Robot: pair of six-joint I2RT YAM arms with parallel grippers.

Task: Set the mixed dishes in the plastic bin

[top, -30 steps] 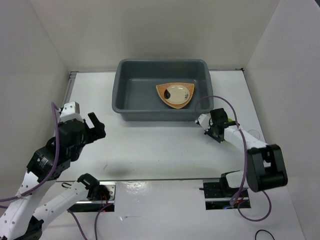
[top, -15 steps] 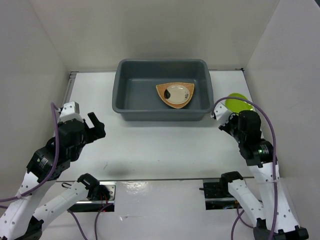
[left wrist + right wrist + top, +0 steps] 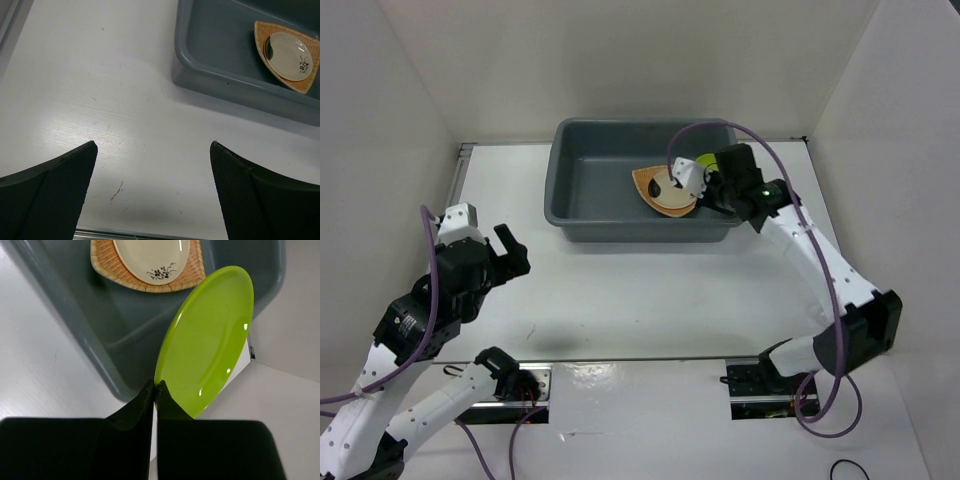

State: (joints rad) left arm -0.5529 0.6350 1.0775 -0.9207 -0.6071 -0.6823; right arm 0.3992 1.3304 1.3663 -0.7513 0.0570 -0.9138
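Right end effector [image 3: 156, 385] is clamping the lime-green plate [image 3: 205, 340] by its rim, tilted over the plastic bin [image 3: 125, 330], right end | step: depositing plate | next, likely: lowering onto the cream plate [image 3: 150, 252], then releasing | left end effector [image 3: 152, 146] is hovering open, off bin's front-left

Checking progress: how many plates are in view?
2. The cream plate lies on the tray inside the bin. The green plate is pinched at its rim by the right gripper, tilted above the bin. Others may be hidden.
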